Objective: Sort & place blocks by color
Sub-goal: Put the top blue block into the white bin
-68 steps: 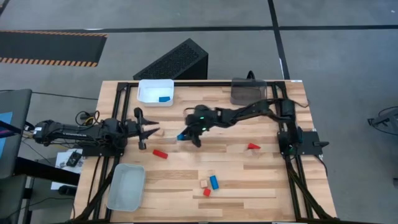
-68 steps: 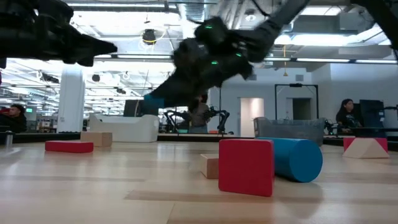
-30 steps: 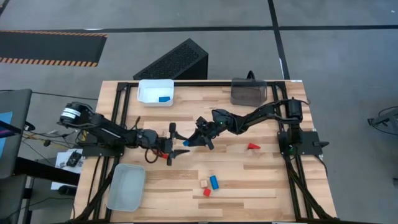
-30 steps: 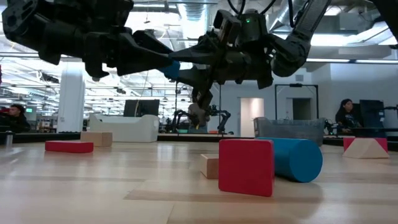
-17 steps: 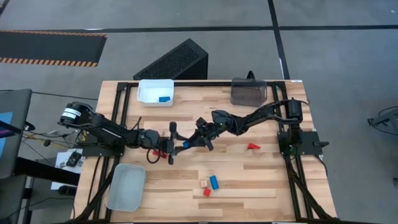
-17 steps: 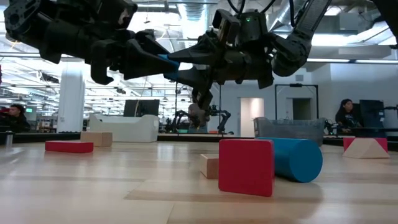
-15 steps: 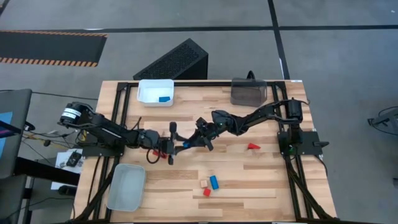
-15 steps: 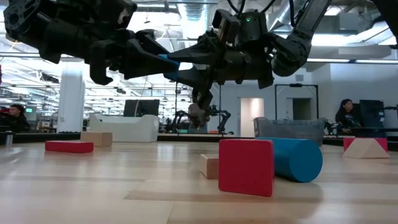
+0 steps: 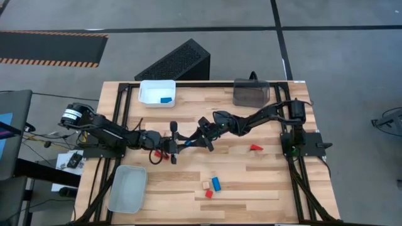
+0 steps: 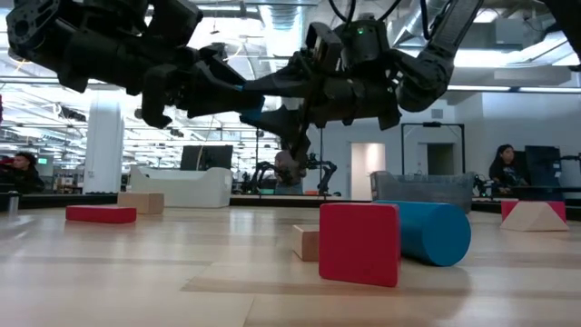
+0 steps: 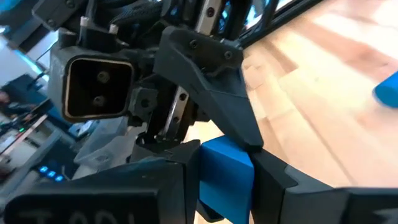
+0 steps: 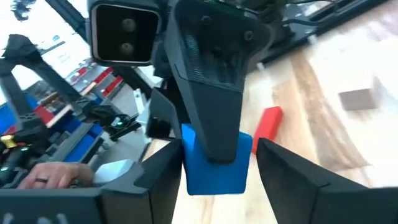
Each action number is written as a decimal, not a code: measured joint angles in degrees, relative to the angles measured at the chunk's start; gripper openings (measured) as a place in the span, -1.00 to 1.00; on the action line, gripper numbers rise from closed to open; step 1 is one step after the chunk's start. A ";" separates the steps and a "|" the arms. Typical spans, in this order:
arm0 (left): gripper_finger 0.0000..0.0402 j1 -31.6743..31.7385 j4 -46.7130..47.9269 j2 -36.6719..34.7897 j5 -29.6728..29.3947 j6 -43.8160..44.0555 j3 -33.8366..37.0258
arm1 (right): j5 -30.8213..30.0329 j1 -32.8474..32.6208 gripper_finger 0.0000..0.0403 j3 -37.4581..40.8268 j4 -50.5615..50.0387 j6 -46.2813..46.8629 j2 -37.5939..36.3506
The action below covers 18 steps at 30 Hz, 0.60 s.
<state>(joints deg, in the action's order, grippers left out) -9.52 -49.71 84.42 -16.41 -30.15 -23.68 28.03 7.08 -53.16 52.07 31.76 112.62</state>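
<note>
A small blue block [image 9: 186, 144] [image 10: 255, 105] is held in the air over the middle of the table, between the two grippers. My left gripper [image 9: 178, 144] [image 11: 225, 186] reaches in from the table's left and my right gripper [image 9: 194, 142] [image 12: 217, 171] from the right; they meet nose to nose, only the left shut on this block. On the table lie a red bar [image 10: 100, 213], a wood block [image 10: 141, 202], a red wedge [image 9: 254, 148], and near the front a red cube [image 10: 359, 243], a blue cylinder [image 10: 431, 232] and a wood piece [image 10: 306, 242]. My left gripper pinches the blue block's two side faces [image 11: 205, 168] between its fingers, coming level from the table's left. The block is lifted clear of the table. My right gripper stands open around the same block, level from the table's right. One left finger [image 12: 211, 118] lies across the block's face toward my right wrist camera.
A white bin [image 9: 148, 88] at the far left holds one blue block [image 9: 166, 99]. A dark tinted bin [image 9: 251, 92] stands at the far edge, right of the middle, and a grey bin [image 9: 127, 188] at the near left. Bare wood lies between the grippers and the near cluster.
My left gripper has edged toward the table's right, onto the blue block that my right gripper has let go of, so its fingers now overlap the right fingers. The block has stayed in the air at about the same spot.
</note>
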 joint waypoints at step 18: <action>-0.63 -0.46 -1.19 -3.33 -7.20 1.29 -0.15 | 9.23 1.50 0.19 -0.01 -2.62 2.32 -0.93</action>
<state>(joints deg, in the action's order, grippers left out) -9.98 -50.91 81.09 -23.61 -28.86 -23.83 37.26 8.58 -53.17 49.45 34.08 111.69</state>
